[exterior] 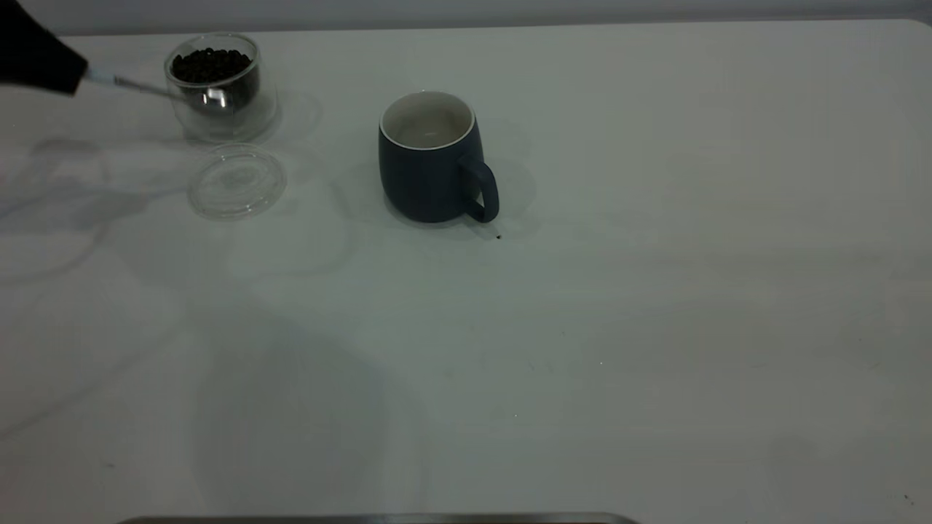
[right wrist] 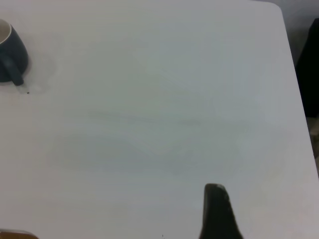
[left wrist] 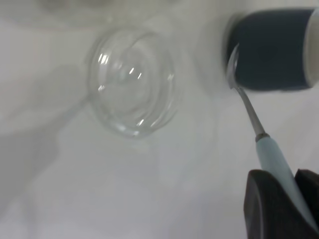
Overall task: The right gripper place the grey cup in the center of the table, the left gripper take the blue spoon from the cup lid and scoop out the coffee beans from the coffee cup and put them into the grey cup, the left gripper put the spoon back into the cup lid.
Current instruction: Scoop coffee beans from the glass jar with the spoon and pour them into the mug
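Off-white table (exterior: pixel 655 327) carries everything. Grey cup (exterior: pixel 429 164) upright near centre, handle to the right. Coffee cup (exterior: pixel 218 87) at far left, holding coffee beans (exterior: pixel 210 64). Cup lid (exterior: pixel 237 180) flat just in front of it. Left gripper (exterior: pixel 54 69) at left edge, clamped on blue spoon (exterior: pixel 127 82), bowl beside glass. Right gripper (right wrist: pixel 217 211): part open.
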Robot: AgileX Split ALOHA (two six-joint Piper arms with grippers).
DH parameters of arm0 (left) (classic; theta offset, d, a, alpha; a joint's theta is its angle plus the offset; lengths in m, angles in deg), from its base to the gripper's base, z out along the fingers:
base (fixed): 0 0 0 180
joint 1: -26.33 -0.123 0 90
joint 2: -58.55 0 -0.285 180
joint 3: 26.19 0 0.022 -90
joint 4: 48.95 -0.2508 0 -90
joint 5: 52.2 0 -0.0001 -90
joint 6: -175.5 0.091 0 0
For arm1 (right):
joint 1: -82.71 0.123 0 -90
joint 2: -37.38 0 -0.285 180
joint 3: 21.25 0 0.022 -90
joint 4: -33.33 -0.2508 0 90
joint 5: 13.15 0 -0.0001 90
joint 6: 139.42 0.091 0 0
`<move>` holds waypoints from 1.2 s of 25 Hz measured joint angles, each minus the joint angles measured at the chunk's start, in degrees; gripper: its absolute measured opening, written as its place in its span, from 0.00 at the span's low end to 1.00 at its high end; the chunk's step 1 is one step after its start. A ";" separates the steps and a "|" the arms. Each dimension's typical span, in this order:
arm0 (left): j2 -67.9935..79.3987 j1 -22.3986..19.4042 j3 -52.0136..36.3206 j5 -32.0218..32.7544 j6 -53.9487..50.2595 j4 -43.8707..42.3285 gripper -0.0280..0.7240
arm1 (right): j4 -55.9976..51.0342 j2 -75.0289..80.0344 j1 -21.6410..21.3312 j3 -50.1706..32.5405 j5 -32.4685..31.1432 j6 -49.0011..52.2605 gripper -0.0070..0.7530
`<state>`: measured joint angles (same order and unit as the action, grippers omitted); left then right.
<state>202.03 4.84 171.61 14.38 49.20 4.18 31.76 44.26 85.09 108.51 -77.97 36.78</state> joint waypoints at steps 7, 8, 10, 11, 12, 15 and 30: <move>-2.99 0.00 2.61 -1.81 -0.65 6.36 0.21 | 0.00 0.00 0.00 0.00 0.00 0.00 0.61; -3.05 0.00 3.00 -3.77 -1.52 6.36 0.21 | 0.00 0.00 0.00 0.00 0.00 0.00 0.61; -3.05 0.05 3.27 -8.33 -4.74 5.96 0.21 | 0.00 0.00 0.00 0.00 0.00 0.00 0.61; -2.99 0.05 3.27 -10.33 -5.86 5.49 0.21 | 0.00 0.00 0.00 0.00 0.00 0.00 0.61; -2.85 0.05 3.27 -11.60 -6.28 4.90 0.21 | 0.00 0.00 0.00 0.00 0.00 0.00 0.61; -1.11 0.05 3.39 -12.92 -6.75 4.85 0.21 | 0.00 0.00 0.00 0.00 0.00 0.00 0.61; 7.50 1.67 3.73 -15.01 -4.84 10.48 0.21 | 0.00 0.00 0.00 0.00 0.00 0.00 0.61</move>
<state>209.53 6.51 175.35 -0.63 44.37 14.66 31.76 44.26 85.09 108.51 -77.97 36.78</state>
